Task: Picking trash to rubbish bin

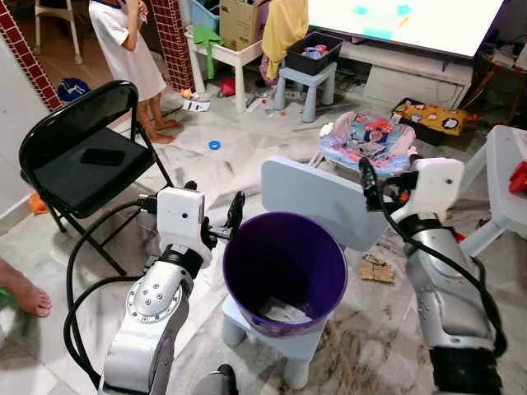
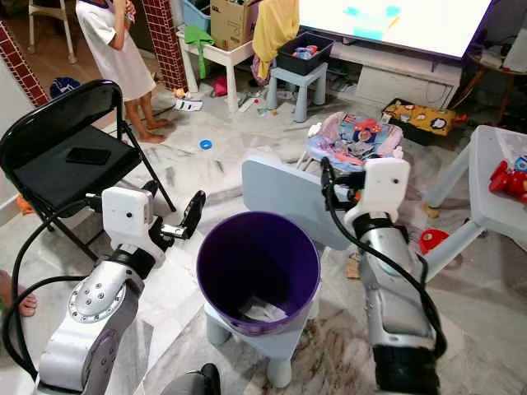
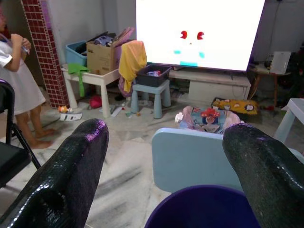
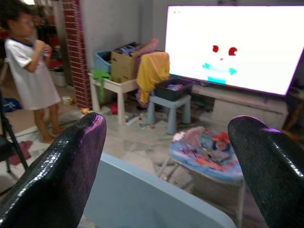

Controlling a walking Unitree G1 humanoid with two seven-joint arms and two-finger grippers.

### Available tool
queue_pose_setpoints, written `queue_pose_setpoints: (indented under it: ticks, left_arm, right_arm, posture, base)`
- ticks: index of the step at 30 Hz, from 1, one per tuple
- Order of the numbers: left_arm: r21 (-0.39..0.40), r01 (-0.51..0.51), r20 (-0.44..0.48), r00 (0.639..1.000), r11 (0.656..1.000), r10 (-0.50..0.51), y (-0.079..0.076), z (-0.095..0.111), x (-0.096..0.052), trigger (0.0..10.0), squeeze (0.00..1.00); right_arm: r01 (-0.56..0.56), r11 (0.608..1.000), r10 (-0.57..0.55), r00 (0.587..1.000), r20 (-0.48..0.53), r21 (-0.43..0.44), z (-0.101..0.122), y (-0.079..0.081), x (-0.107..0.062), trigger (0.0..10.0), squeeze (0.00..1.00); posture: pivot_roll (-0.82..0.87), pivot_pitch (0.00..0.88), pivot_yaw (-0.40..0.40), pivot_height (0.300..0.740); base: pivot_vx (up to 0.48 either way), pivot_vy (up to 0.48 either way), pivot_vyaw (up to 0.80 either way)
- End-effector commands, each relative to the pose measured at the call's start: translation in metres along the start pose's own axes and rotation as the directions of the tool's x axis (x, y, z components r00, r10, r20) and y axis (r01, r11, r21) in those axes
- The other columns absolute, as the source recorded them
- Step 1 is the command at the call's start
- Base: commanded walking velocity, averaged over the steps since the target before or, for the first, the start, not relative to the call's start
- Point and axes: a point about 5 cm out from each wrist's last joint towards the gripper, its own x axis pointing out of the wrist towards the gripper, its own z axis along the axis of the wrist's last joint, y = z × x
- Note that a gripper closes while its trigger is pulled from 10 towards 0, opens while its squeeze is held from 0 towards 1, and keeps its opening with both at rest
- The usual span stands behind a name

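Observation:
A purple rubbish bin (image 1: 329, 247) stands on a small light-blue chair (image 1: 306, 194) right in front of me. White crumpled paper (image 1: 284, 311) lies at its bottom. My left gripper (image 1: 216, 202) hovers just left of the bin's rim, open, with nothing between its fingers (image 3: 71, 175). To the right of the bin, my right gripper (image 1: 372, 183) is raised above the chair's backrest, open and empty, its fingers (image 4: 61, 171) spread wide. A torn cardboard scrap (image 1: 377, 270) lies on the floor right of the chair. More litter (image 1: 196, 104) and a blue ring (image 1: 214, 145) lie farther off.
A black folding chair (image 1: 82, 156) with a phone on its seat stands at the left. A person (image 1: 123, 49) stands beyond it, and a bare foot (image 1: 25, 292) shows at the left edge. Ahead are a baby bouncer (image 1: 370, 140), a stool with a black tub (image 1: 306, 78) and a white table (image 1: 506, 164).

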Motion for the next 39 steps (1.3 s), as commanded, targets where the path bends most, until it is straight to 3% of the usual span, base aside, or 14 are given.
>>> queue_pose_setpoints:
  ticks: [1, 12, 29, 39]
  left_arm:
    - [-0.008, 0.0, 0.009, 1.0, 1.0, 0.0, 0.001, 0.001, 0.002, 10.0, 0.0]
    - [-0.043, -0.003, 0.016, 1.0, 0.999, 0.004, 0.003, 0.003, 0.01, 10.0, 0.0]
    - [-0.105, -0.038, 0.006, 0.999, 0.994, 0.039, 0.008, 0.003, 0.015, 10.0, 0.0]
    - [-0.14, -0.063, -0.007, 0.998, 0.988, 0.063, 0.009, 0.002, 0.017, 10.0, 0.0]
  right_arm:
    - [0.021, 1.0, -0.021, 1.0, -0.002, -0.001, 0.003, -0.005, -0.004, 10.0, 0.0]
    - [0.038, 0.999, -0.037, 0.998, -0.043, 0.007, 0.003, -0.006, -0.012, 10.0, 0.0]
    - [0.022, 1.0, -0.021, 0.999, -0.04, 0.018, 0.008, 0.0, -0.01, 10.0, 0.0]
    - [0.008, 1.0, -0.007, 0.999, -0.043, 0.023, 0.007, 0.0, -0.012, 10.0, 0.0]
  posture:
    - [0.02, 0.087, -0.001, 0.74]
    - [0.01, 0.081, 0.014, 0.74]
    - [0.01, 0.082, 0.014, 0.74]
    - [0.0, 0.082, 0.007, 0.74]
  base:
    - [0.0, 0.0, -0.8]
    - [0.0, 0.0, -0.8]
    - [0.0, 0.0, -0.78]
    - [-0.03, 0.0, 0.0]
